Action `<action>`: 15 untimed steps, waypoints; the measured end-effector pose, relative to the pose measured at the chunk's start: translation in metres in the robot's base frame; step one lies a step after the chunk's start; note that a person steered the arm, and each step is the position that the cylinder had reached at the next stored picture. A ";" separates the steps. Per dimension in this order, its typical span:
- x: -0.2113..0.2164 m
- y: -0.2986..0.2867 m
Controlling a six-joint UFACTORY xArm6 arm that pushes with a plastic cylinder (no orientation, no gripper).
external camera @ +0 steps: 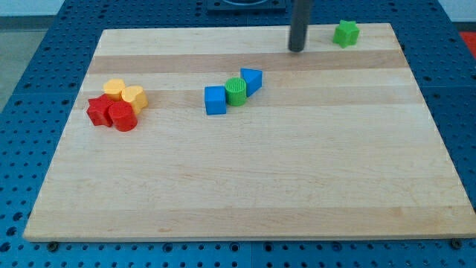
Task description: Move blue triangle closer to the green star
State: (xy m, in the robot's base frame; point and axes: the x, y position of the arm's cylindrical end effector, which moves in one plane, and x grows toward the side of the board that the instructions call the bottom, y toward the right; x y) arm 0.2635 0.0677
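Observation:
The blue triangle [252, 80] lies near the board's upper middle, touching a green cylinder [236, 91]. The green star [346, 33] sits near the view's top right edge of the board, well apart from the triangle. My tip [297, 49] is the lower end of the dark rod. It stands between the two, above and to the right of the blue triangle and to the left of the green star, touching neither.
A blue cube [216, 100] touches the green cylinder's lower left. At the view's left is a cluster: a yellow block [114, 88], a yellow heart [134, 97], a red star-like block [98, 110] and a red cylinder [123, 117]. The wooden board [245, 186] lies on a blue pegboard.

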 end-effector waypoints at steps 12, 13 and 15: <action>0.131 0.066; 0.119 0.073; 0.077 0.073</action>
State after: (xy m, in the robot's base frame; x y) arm 0.3408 0.1405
